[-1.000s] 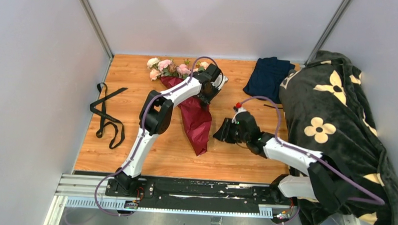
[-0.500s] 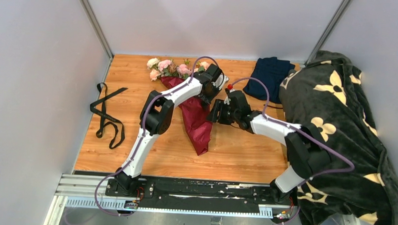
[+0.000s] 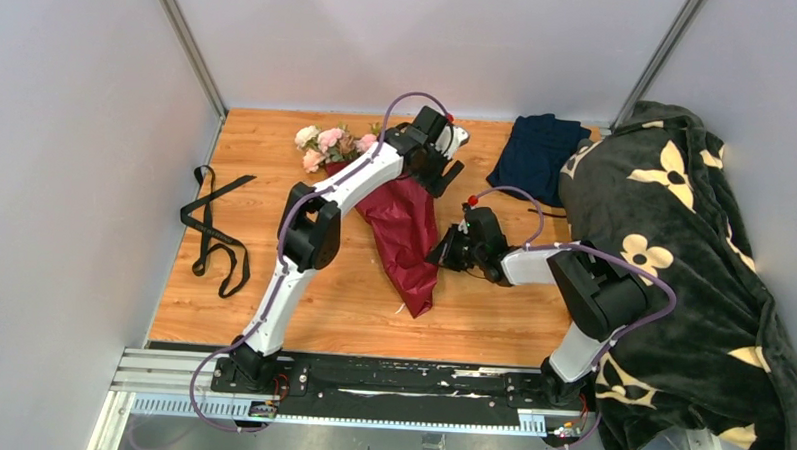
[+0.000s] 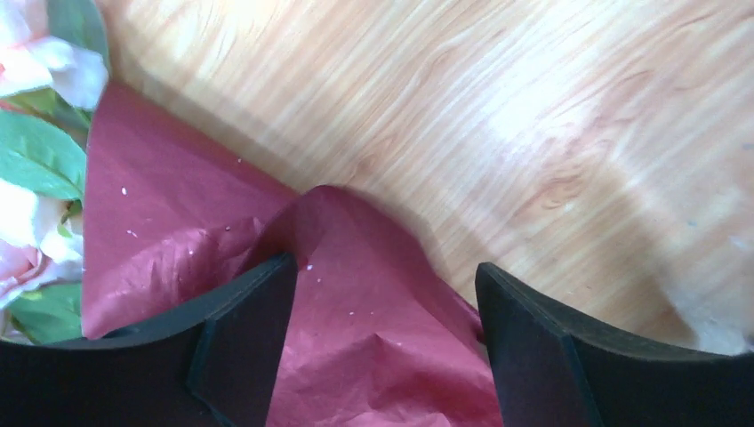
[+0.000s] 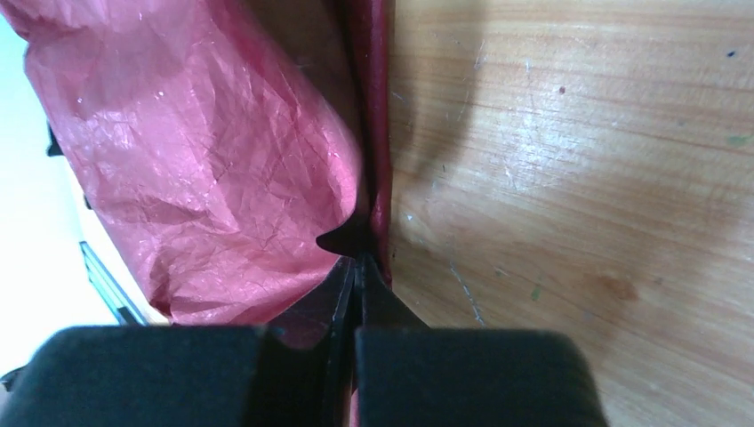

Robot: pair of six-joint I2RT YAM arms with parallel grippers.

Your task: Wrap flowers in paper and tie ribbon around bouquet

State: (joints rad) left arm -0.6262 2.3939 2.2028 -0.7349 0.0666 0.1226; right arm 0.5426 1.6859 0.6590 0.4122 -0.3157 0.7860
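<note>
The left fingers [image 4: 240, 356] stand apart, open, straddling a raised crease of the red paper [image 4: 356, 338], with the flowers [image 4: 36, 169] just to their left. The right fingers [image 5: 445, 374] are pressed together on the paper's thin edge at their tips. Its crinkled bulk lies left of them on the table [image 5: 578, 178]. The ribbon [image 3: 214, 234] lies well apart from both.

You get even bright light overhead, soft shadows under arms [image 3: 309, 237]. Left wrist: desk [image 4: 533, 98] glare, flowers [image 4: 40, 71] blurred. Right wrist: paper [image 5: 204, 160] sharp, right pincer [image 5: 357, 267] soft, left edge blown out
</note>
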